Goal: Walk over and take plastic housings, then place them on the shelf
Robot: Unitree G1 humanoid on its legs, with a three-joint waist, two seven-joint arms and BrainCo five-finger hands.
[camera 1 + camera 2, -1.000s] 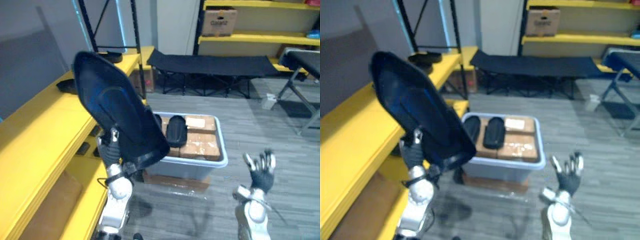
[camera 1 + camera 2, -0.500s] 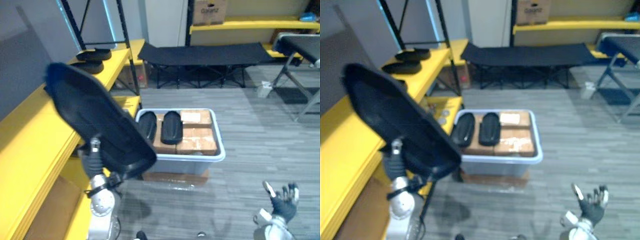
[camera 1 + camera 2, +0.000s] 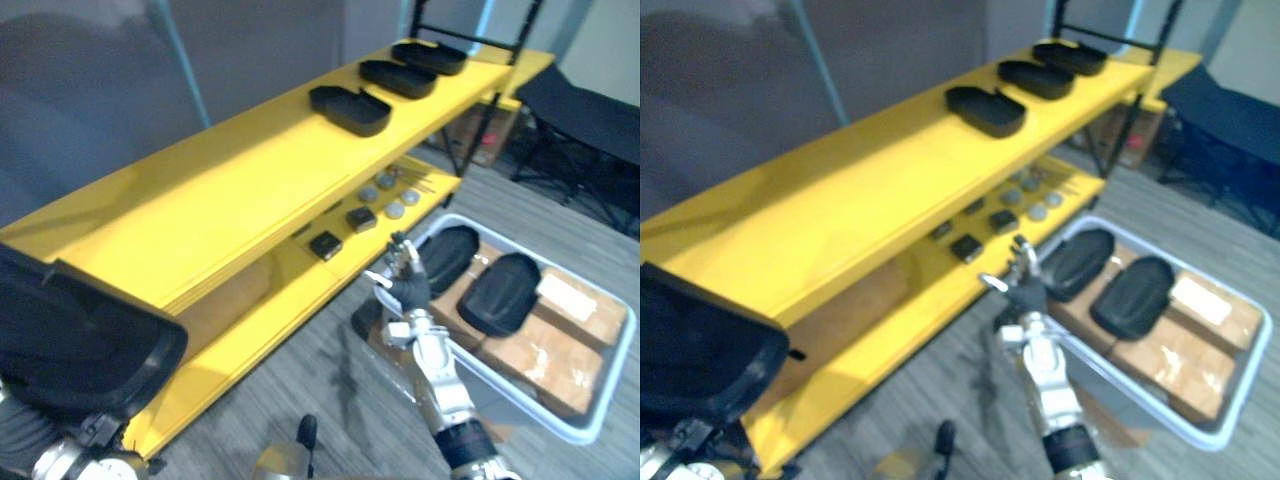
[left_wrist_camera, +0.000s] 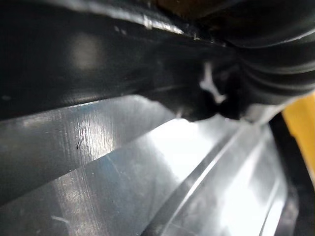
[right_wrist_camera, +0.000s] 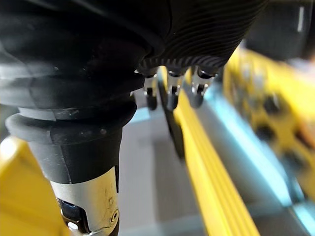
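At lower left, held housing (image 3: 80,345): black, tilted above our left hand (image 4: 275,59); grip we cannot tell.
Right hand (image 3: 405,288): fingers spread, empty, between shelf (image 3: 200,200) and bin (image 3: 615,375).
Shelf top: three housings (image 3: 350,110).

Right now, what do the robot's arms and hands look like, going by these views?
The right arm is a slim silver-grey tube with a dark band near its lower end. The right hand has a dark ribbed cover over its back and wrist, and silver fingers with dark tips. The left hand shows the same dark ribbed cover.
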